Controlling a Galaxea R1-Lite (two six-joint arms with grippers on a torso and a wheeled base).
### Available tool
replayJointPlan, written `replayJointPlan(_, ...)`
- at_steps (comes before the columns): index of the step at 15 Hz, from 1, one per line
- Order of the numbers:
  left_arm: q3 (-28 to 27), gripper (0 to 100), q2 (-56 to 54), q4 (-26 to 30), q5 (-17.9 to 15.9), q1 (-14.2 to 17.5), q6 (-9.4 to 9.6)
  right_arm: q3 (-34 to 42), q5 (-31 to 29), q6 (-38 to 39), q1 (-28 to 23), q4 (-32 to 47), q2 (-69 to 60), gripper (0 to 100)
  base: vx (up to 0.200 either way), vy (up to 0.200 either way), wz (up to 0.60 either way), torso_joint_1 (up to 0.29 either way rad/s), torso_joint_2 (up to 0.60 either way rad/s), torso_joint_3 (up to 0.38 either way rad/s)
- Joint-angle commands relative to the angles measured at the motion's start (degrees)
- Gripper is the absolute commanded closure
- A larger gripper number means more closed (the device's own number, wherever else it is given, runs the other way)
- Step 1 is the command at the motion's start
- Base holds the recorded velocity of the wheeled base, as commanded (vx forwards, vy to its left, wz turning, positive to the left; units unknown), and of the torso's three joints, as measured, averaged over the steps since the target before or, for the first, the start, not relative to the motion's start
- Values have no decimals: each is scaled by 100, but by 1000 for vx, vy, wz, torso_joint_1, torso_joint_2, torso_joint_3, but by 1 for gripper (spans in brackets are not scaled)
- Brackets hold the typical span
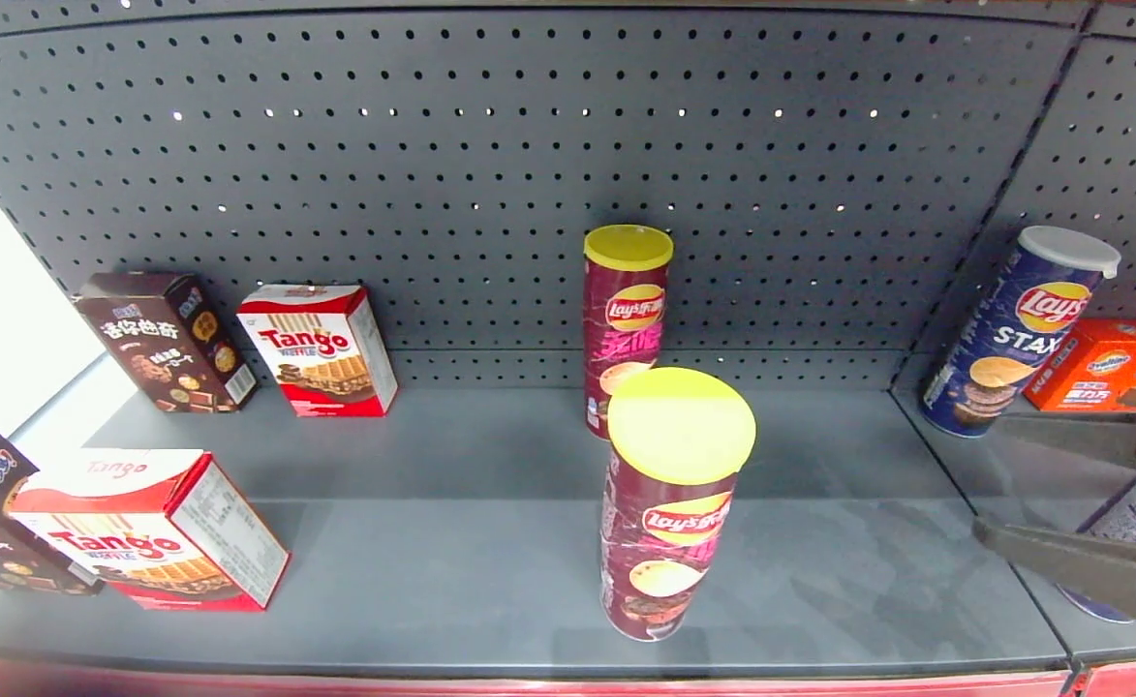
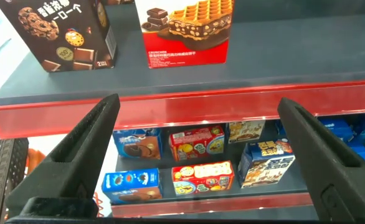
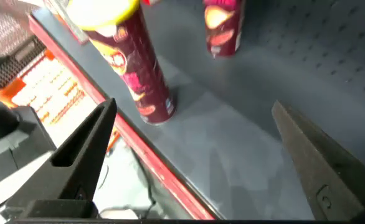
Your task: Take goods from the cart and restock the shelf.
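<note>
Front can (image 1: pixel 669 523) upright near shelf (image 1: pixel 432 542) front edge, second can (image 1: pixel 624 329) at the back, right claw (image 1: pixel 989 474) released at right edge, left claw (image 2: pixel 198 101) released off front edge

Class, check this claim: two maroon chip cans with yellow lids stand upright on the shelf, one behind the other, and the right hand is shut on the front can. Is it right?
No: the right hand is open and empty, apart from the front can, as the right wrist view shows. Both it and the back can do stand upright with yellow lids.
</note>
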Motion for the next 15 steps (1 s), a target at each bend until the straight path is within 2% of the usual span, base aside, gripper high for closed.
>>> replayJointPlan(1,-8,0,10,2,5,0,-1,48,-139,-2,310,3,390,0,0,0,0,0,0,0)
replayJointPlan(6,1,0,10,-7,5,0,-1,171,-464,-2,644,-6,970,0,0,0,0,0,0,0)
replayJointPlan(15,1,0,10,-16,14,9,-1,171,-745,-2,670,-208,1761,0,0,0,0,0,0,0)
